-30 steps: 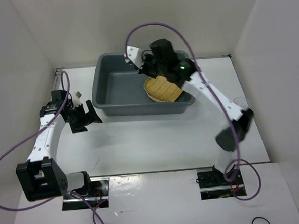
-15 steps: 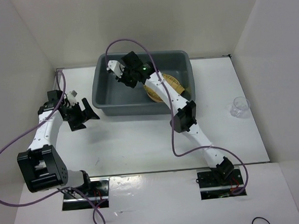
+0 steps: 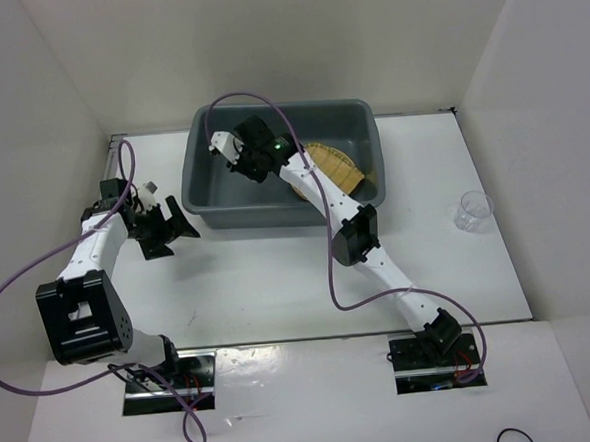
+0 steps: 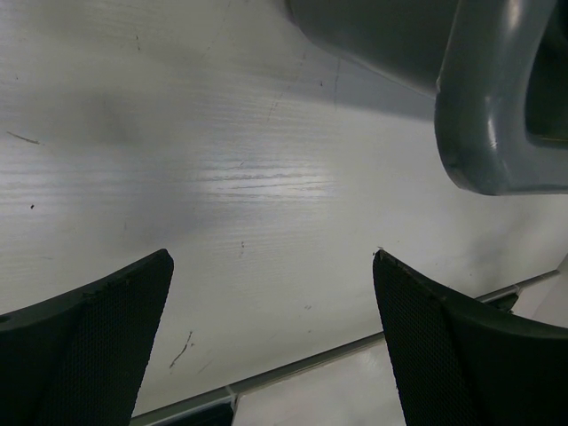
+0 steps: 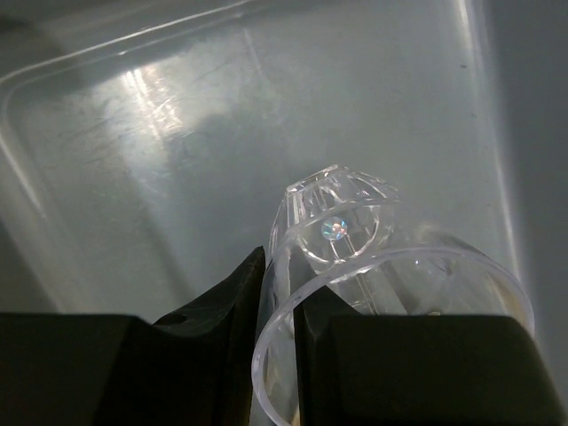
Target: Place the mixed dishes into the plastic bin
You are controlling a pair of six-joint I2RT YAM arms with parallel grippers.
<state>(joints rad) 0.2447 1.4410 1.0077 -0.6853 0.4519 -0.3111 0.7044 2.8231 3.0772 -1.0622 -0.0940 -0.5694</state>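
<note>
Nearest, the left gripper (image 4: 271, 266) hovered wide open over the table (image 4: 222, 177), as before. One clear cup (image 3: 473, 210) stood at the right. Farther off, the right gripper (image 5: 277, 297) had swung leftward across the plastic bin (image 3: 275, 218) and pinched a second cup (image 5: 355, 231) by its rim. One yellow tray (image 3: 334, 163) lay on one visible plate (image 3: 299, 190) inside.

White table (image 3: 279, 282), faint wood grain, a few small dark scratches (image 4: 182, 351) seen in the left wrist view. White back wall (image 3: 284, 41) along the far edge, white side panels at the left (image 3: 30, 147) and right (image 3: 559, 115) edges. Metal strip (image 3: 302, 341) along the near edge, white ledge (image 3: 306, 406) beyond it. Even light, soft glare patch (image 4: 266, 182) on the tabletop.
</note>
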